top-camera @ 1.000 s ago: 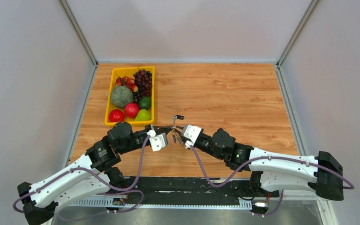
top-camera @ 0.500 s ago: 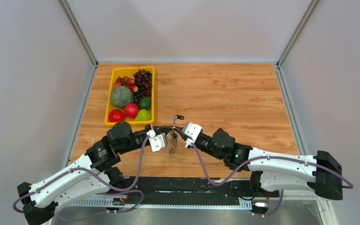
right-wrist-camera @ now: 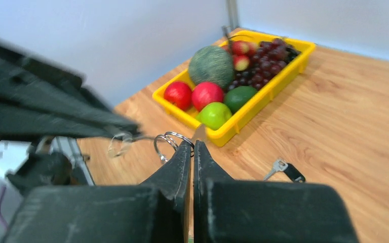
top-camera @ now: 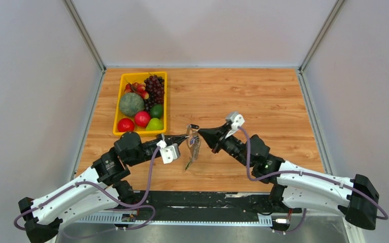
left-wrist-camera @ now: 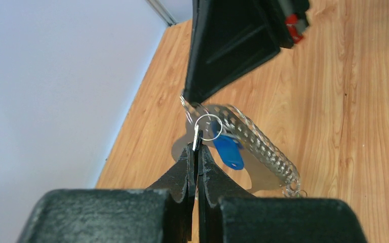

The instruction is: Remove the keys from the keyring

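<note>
The keyring (top-camera: pixel 195 148), a grey coil-like loop, hangs in the air between my two grippers, above the wooden table. My left gripper (top-camera: pixel 186 136) is shut on the silver blade of a key (left-wrist-camera: pixel 197 137) that sits on a small ring. A blue-headed key (left-wrist-camera: pixel 229 152) hangs beside the coil (left-wrist-camera: pixel 263 148). My right gripper (top-camera: pixel 201 132) is shut on the split-ring end of the keyring (right-wrist-camera: pixel 168 137), tip to tip with the left one. A black-headed key (top-camera: pixel 193 126) lies loose on the table just behind them, and also shows in the right wrist view (right-wrist-camera: pixel 287 172).
A yellow tray (top-camera: pixel 115 121) of fruit stands at the back left, close to the left arm's elbow, and its rim shows in the right wrist view (right-wrist-camera: pixel 263 96). Grey walls enclose the table on three sides.
My right wrist has rolled over and the gripper has risen and drawn back a little. The keyring now hangs stretched down between the two grippers. The left arm has barely moved.
</note>
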Available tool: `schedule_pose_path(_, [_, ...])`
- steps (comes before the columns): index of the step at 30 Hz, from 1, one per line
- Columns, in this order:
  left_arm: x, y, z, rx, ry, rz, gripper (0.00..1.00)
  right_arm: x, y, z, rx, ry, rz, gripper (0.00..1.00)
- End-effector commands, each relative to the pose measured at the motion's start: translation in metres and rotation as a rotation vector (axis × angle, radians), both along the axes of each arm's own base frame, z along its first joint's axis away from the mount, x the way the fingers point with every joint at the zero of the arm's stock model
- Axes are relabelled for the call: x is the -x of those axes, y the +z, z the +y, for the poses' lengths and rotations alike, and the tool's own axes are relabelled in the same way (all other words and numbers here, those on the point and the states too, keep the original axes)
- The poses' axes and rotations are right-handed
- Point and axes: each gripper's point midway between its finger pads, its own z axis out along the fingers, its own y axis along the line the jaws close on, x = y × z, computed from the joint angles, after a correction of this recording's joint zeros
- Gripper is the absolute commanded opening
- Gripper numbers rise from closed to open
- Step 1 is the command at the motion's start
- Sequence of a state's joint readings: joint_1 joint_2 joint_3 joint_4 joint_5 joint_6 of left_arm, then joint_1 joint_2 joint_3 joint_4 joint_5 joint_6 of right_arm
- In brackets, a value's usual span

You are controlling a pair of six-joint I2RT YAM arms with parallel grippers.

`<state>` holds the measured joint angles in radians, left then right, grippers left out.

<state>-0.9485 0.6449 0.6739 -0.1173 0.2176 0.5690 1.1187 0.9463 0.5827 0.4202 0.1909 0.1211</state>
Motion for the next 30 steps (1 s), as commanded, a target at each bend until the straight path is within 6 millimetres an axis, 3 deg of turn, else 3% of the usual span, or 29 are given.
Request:
schedule_pose_path(1, [0.007,0.013,-0.006,0.041,-0.048,-0.032,0.00,-0.019,0.018,-0.029,-0.450,-0.043,0.343,0.00])
schedule_pose_path(2, [0.008,0.011,-0.007,0.035,-0.060,-0.026,0.00,-0.019,0.009,-0.030,-0.498,-0.032,0.411,0.00])
schedule_pose_path(5, [0.010,0.008,-0.010,0.026,-0.078,-0.017,0.00,-0.018,0.009,-0.033,-0.572,-0.013,0.464,0.00])
schedule_pose_path(10, [0.000,0.006,-0.007,0.028,-0.019,-0.008,0.00,-0.024,0.011,-0.045,-0.451,-0.089,0.359,0.00])
schedule_pose_path(16, [-0.031,-0.013,-0.012,0.005,0.143,0.126,0.00,-0.035,0.034,-0.102,-0.310,-0.324,0.161,0.00])
schedule_pose_path(17, [-0.037,-0.028,-0.019,-0.029,0.166,0.191,0.00,-0.035,0.040,-0.113,-0.304,-0.359,0.128,0.00])
schedule_pose_path(18, [-0.043,-0.026,-0.019,-0.044,0.206,0.225,0.00,-0.035,0.045,-0.123,-0.292,-0.391,0.101,0.00])
schedule_pose_path(19, [-0.051,-0.047,-0.022,-0.090,0.266,0.316,0.00,-0.035,0.050,-0.132,-0.280,-0.420,0.078,0.00])
schedule_pose_path(20, [-0.057,-0.039,-0.027,-0.064,0.302,0.367,0.00,-0.035,0.054,-0.140,-0.265,-0.445,0.056,0.00])
schedule_pose_path(21, [-0.066,-0.064,-0.029,-0.134,0.363,0.426,0.00,-0.034,0.059,-0.147,-0.245,-0.466,0.032,0.00])
schedule_pose_path(22, [-0.071,-0.060,-0.035,-0.112,0.396,0.471,0.00,-0.033,0.064,-0.154,-0.233,-0.485,0.017,0.00])
schedule_pose_path(23, [-0.079,-0.081,-0.036,-0.162,0.458,0.511,0.00,-0.032,0.066,-0.159,-0.217,-0.500,0.004,0.00])
schedule_pose_path(24, [-0.085,-0.078,-0.041,-0.131,0.497,0.550,0.00,-0.031,0.068,-0.164,-0.205,-0.512,-0.006,0.00])
schedule_pose_path(25, [-0.095,-0.095,-0.040,-0.159,0.564,0.569,0.00,-0.030,0.070,-0.168,-0.195,-0.521,-0.016,0.00])
schedule_pose_path(30, [-0.142,-0.121,-0.036,-0.035,0.728,0.696,0.00,-0.023,0.080,-0.179,-0.181,-0.526,-0.048,0.00])
